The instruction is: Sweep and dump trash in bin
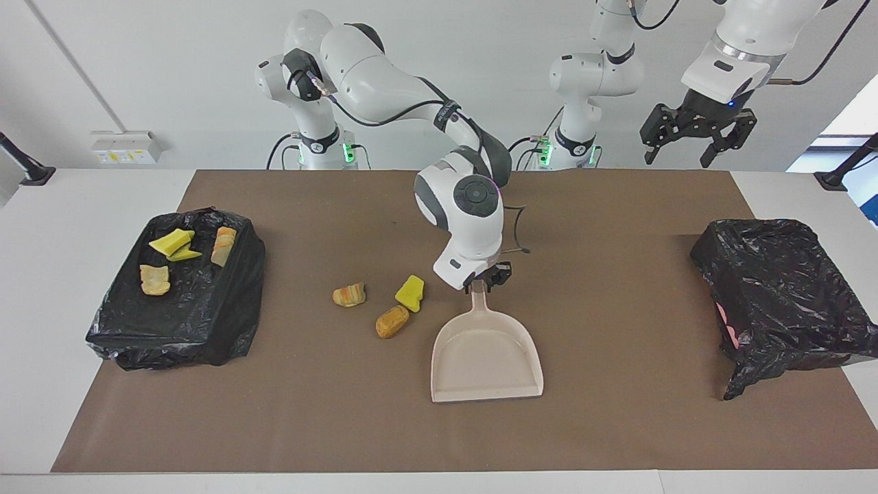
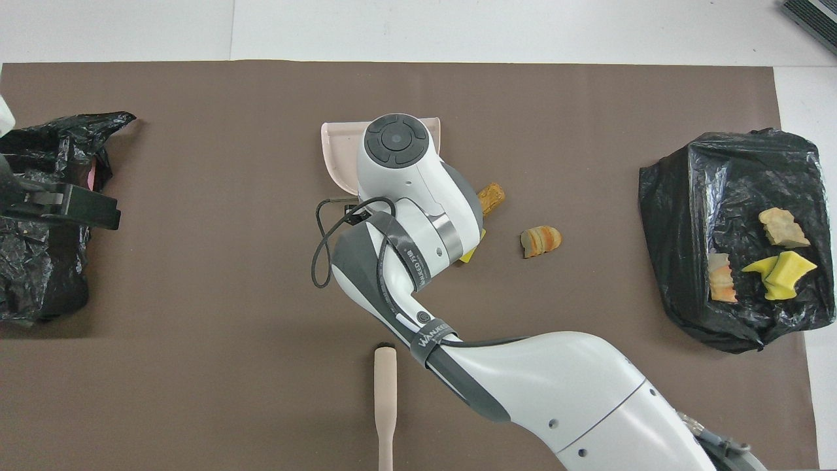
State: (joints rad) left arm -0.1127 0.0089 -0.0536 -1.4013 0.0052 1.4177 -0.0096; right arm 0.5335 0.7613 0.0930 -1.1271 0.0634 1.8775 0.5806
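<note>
Beige dustpan (image 1: 485, 357) beside three trash lumps (image 1: 410, 293), right claw (image 1: 488, 280) at its handle, grip unclear; left claw (image 1: 698, 134) apart.

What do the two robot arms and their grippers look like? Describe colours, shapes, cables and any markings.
Both arms are glossy white with rounded shells and dark grey joint bands. The right arm ends in a round dark cap with a circular pad; a thin black cable loops beside its wrist, and a black strap bears white lettering. Green lights glow at both bases. The right gripper and left gripper are black, two-fingered and angular.
</note>
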